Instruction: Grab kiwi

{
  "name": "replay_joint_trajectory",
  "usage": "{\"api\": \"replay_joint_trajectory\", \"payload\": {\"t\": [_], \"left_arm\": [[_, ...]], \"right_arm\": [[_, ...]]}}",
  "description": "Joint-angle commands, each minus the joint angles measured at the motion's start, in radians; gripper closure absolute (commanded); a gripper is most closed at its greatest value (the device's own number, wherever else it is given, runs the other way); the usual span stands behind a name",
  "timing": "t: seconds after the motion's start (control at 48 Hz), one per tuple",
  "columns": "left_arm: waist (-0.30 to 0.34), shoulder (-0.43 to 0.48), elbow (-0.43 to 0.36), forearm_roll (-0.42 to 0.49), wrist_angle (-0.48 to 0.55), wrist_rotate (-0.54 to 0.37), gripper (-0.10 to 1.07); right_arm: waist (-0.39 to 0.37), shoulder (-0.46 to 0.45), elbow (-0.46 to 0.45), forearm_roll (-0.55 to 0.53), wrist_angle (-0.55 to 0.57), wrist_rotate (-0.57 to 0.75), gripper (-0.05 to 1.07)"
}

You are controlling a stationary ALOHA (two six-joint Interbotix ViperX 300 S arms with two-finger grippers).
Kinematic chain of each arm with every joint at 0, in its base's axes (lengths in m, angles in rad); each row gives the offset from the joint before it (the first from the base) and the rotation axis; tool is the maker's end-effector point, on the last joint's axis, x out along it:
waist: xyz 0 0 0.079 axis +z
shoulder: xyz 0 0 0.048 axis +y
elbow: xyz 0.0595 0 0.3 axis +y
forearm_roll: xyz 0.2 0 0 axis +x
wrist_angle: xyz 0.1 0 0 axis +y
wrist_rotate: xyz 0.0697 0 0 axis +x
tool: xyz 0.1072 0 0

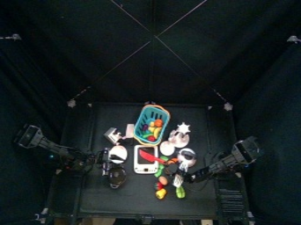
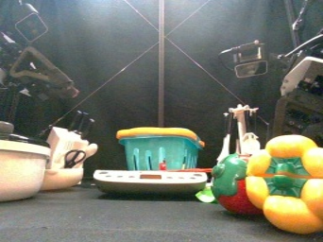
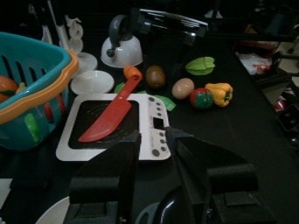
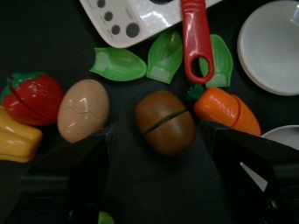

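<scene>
The kiwi [image 4: 166,122] is a brown oval toy fruit lying on the black table. It lies between a beige egg [image 4: 84,109] and an orange carrot [image 4: 222,105]. My right gripper [image 4: 163,162] hangs just above it, open wide, with one jaw on each side of the kiwi and nothing held. The left wrist view shows the kiwi [image 3: 156,76] beyond the white board. My left gripper [image 3: 151,138] hangs short of the near end of that board, jaws apart and empty. The kiwi does not show in the front view.
A red knife [image 3: 111,114] lies on the white board [image 3: 146,144]. A teal basket [image 1: 153,123] stands behind it. Green leaves [image 4: 121,63], a red strawberry [image 4: 33,98], a yellow pepper [image 4: 14,140] and a white bowl [image 4: 274,44] crowd around the kiwi.
</scene>
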Motion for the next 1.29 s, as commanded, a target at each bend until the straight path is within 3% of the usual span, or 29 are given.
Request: {"api": "replay_joint_trajectory", "payload": {"t": [0.0,0.708,1.271], "left_arm": [[-0.002,0.000,-0.009,0.002,-0.003,0.000,0.26],[-0.002,0.000,-0.008,0.002,-0.003,0.000,0.26],[-0.002,0.000,-0.008,0.002,-0.003,0.000,0.26]], "right_arm": [[-0.011,0.000,-0.011,0.002,-0.011,-0.002,0.00],[-0.032,0.061,-0.026,0.000,-0.044,0.000,0.01],[-0.032,0.060,-0.049,0.005,-0.038,0.000,0.25]]}}
